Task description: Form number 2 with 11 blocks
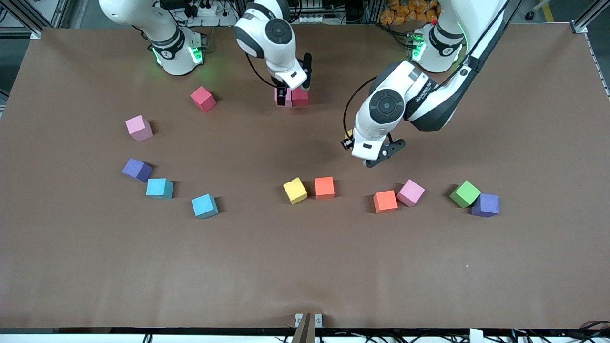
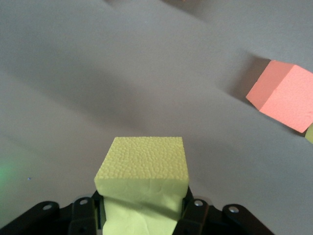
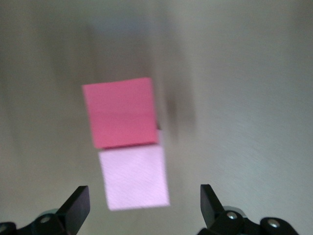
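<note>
Front view: left gripper (image 1: 351,138) up over bare table (image 1: 305,267), closed on a yellow block (image 1: 349,134) barely visible beside the wrist. Below it in the view, a row on the table: second yellow block (image 1: 295,190) near an orange block (image 1: 324,187); another orange block (image 1: 385,201) touching a pink one (image 1: 411,192); green block (image 1: 465,194) against a purple one (image 1: 485,205). Right gripper (image 1: 286,95) just above a pink block (image 1: 282,97) and a crimson block (image 1: 299,97), set side by side and touching.

Left wrist view: gripper clamped on the yellow block (image 2: 143,182), held clear of the table; orange block (image 2: 284,95) resting near it.

Right wrist view: fingers (image 3: 73,208) spread wide, holding nothing; pink block (image 3: 135,177) between them, crimson block (image 3: 121,112) touching it.
</note>
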